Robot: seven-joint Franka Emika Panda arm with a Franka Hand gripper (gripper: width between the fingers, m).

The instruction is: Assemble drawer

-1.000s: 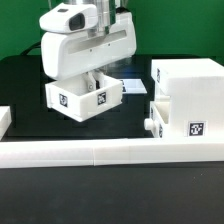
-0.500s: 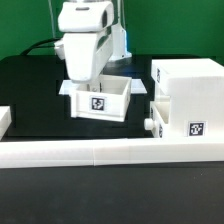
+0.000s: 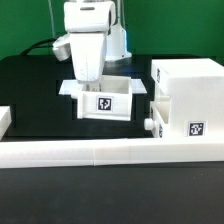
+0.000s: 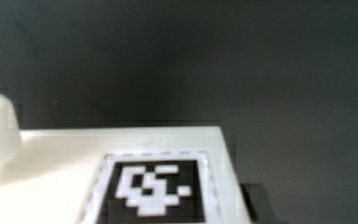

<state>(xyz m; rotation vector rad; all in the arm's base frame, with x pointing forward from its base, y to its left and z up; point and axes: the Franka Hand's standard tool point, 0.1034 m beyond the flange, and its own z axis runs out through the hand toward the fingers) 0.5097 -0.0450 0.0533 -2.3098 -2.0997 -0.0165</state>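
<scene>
Gripping tray [image 3: 120,103] rear edge, hand [image 3: 88,78]; housing [image 3: 190,95] just beside, rail [image 3: 100,152] near.

white tray [image 4: 73,150] — blurred tag [image 4: 153,187] on it | dark table [image 4: 194,60] beyond

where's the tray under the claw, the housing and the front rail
tray [image 3: 101,103], exterior view, tagged front wall
housing [image 3: 188,78], exterior view, top face
rail [image 3: 70,152], exterior view, top face

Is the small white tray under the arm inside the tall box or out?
Out: the small white plastic tray is beside the tall white box housing.
</scene>
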